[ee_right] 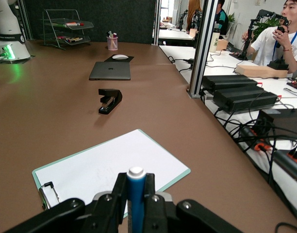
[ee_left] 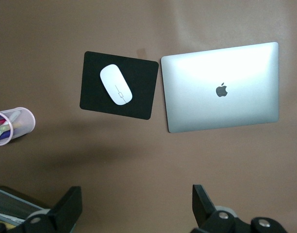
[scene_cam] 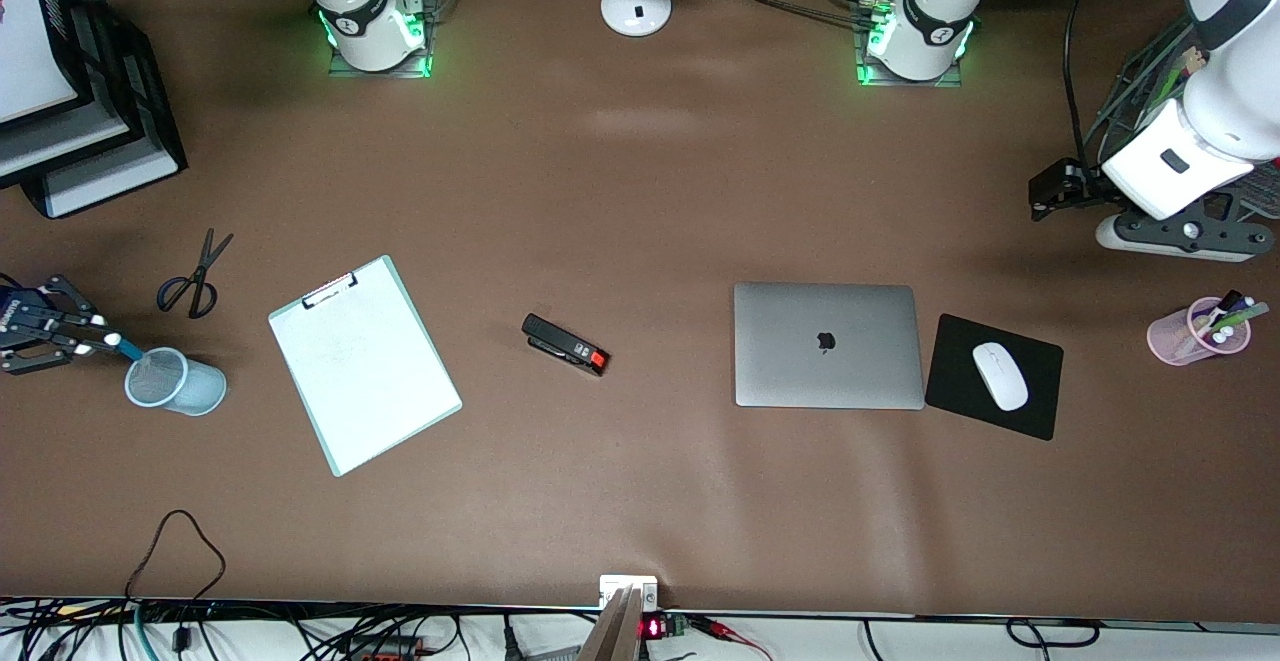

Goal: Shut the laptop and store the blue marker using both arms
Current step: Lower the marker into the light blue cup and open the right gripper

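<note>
**Laptop shut, marker in the right gripper over the cup**

Front view: your laptop (scene_cam: 828, 344) lies closed on the tabletop, toward the left arm's end, with the mouse pad (scene_cam: 994, 377) just beside it. The right gripper (scene_cam: 100, 339) hangs at the right arm's end of the tabletop, just beside the mesh cup (scene_cam: 175, 381), which looks tilted toward the gripper. The blue marker (scene_cam: 127, 348) shows only as a small blue tip at the cup's rim. The left gripper (scene_cam: 1050, 191) waits high near the table edge at the left arm's end.

Left wrist view: here you see the left gripper (ee_left: 136, 206) with its fingers spread wide and nothing between them. The lid is fully down.

Right wrist view: this view shows the grip up close. The fingers are pressed onto the marker (ee_right: 136, 191), whose whitish end points away from the wrist. The cup is not visible here, so you cannot check the aim from this camera.

The risk, I think: if you release while the tip sits at the rim, the marker may fall outside or push the light cup over.
</note>
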Controlling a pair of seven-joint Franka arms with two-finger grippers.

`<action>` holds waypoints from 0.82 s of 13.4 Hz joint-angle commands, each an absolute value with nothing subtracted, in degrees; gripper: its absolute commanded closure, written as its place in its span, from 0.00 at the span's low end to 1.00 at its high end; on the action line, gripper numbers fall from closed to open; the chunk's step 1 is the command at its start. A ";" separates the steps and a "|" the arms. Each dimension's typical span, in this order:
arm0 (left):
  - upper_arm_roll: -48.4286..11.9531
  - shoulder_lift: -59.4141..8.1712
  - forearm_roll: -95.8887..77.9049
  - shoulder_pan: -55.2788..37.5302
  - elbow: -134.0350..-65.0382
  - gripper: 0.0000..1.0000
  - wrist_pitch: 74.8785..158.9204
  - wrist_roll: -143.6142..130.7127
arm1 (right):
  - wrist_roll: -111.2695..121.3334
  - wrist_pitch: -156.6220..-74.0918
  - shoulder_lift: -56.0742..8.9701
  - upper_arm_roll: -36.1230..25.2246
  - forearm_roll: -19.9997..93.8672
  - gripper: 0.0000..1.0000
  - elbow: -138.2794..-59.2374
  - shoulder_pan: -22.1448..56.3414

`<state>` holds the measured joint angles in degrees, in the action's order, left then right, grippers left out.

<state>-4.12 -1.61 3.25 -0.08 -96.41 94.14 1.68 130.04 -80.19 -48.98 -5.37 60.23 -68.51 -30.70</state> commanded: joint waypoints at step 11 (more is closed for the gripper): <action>-2.11 -0.18 0.44 -2.11 -97.21 0.00 93.78 3.69 | 133.68 -85.34 -53.52 -4.39 61.26 1.00 -66.01 -30.85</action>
<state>-2.42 -1.18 0.76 -1.83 -96.79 94.50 2.78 132.89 -85.17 -51.96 -4.91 60.23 -67.99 -30.50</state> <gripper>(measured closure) 0.000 0.824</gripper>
